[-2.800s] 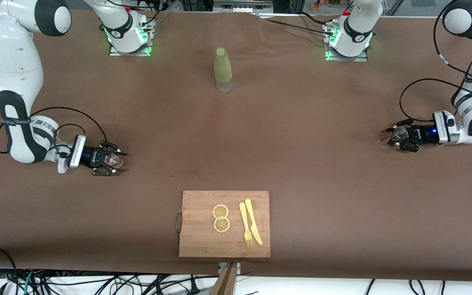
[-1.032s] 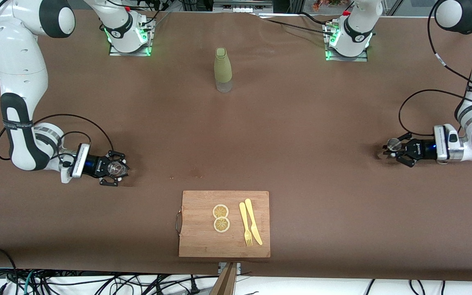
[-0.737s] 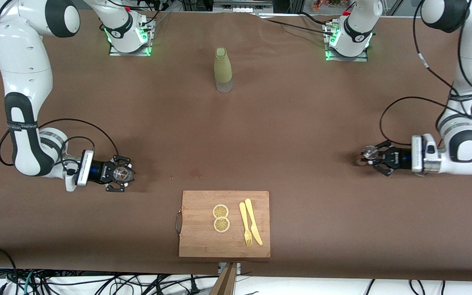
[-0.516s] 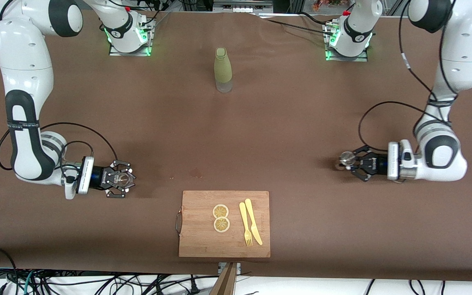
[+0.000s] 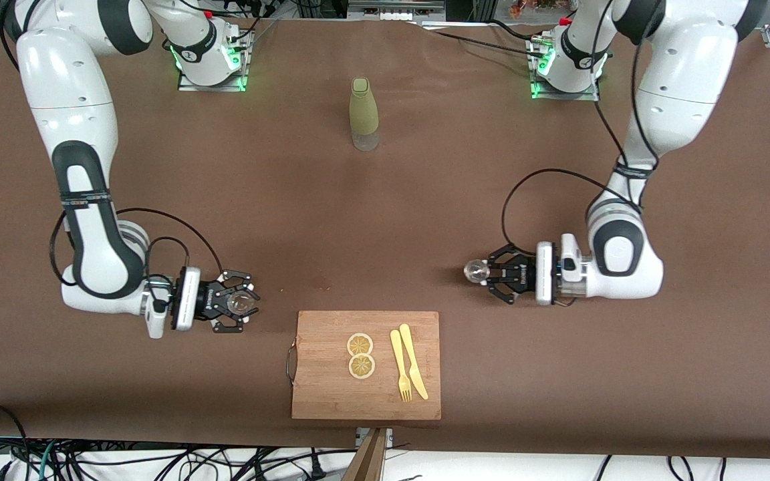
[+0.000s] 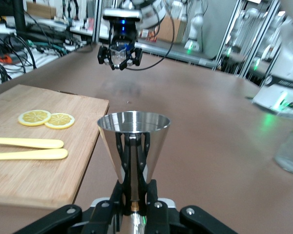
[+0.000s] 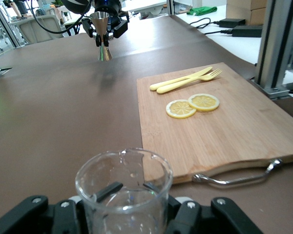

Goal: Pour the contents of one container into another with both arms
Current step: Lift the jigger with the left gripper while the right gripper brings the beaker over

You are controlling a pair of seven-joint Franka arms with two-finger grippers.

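Note:
My left gripper [image 5: 486, 272] is shut on the stem of a steel jigger [image 5: 474, 270], held upright with its cone mouth up [image 6: 133, 129]. It hangs over the brown table, off the cutting board's corner toward the left arm's end. My right gripper [image 5: 240, 304] is shut on a clear glass beaker [image 5: 243, 304], also upright and looking empty [image 7: 122, 195]. That gripper is over the table toward the right arm's end of the board. The two grippers face each other across the board.
A wooden cutting board [image 5: 321, 391] with a metal handle lies near the front camera's edge. On it are two lemon slices [image 5: 360, 345] and a yellow fork and knife [image 5: 408, 371]. A green bottle [image 5: 363, 113] stands midway between the arm bases.
Both arms have swung in from the table's ends toward the middle and the cutting board. Each still holds its vessel; the left one has travelled farther.

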